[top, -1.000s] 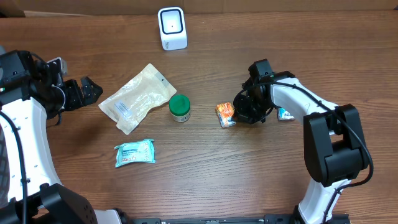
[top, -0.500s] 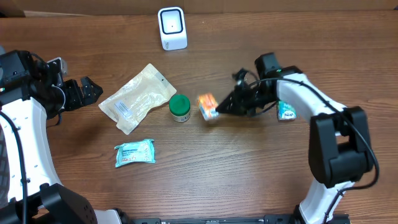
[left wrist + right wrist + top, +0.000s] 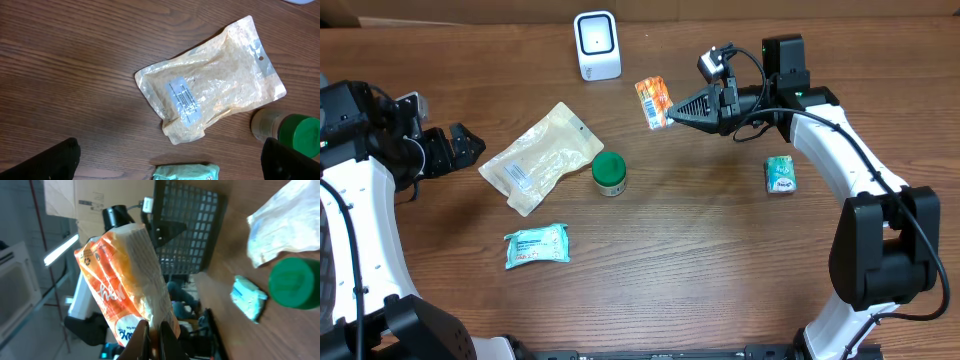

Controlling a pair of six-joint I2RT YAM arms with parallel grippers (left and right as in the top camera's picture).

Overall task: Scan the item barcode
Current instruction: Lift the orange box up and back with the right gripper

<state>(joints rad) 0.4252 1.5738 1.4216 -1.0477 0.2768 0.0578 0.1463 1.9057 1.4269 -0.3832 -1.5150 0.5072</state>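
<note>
Seen from above, a brown wooden table (image 3: pixel 720 270) fills the view. The right gripper (image 3: pixel 672 114) pinches an orange snack packet (image 3: pixel 654 102), lifted just right of the white scanner (image 3: pixel 597 45) at the far edge. The left gripper (image 3: pixel 468 146) hangs at the left, jaws spread and empty. Between the arms lie a clear pouch (image 3: pixel 542 158), a green-capped bottle (image 3: pixel 610 172) beside it and a teal packet (image 3: pixel 536 245) nearer. A small green box (image 3: pixel 780 175) lies to the right.

The left wrist camera looks down on the clear pouch, the green-capped bottle and the teal packet.

The right wrist camera shows the orange snack packet clamped, with a black wire basket (image 3: pixel 187 230) and cardboard boxes (image 3: pixel 95 200) behind.
</note>
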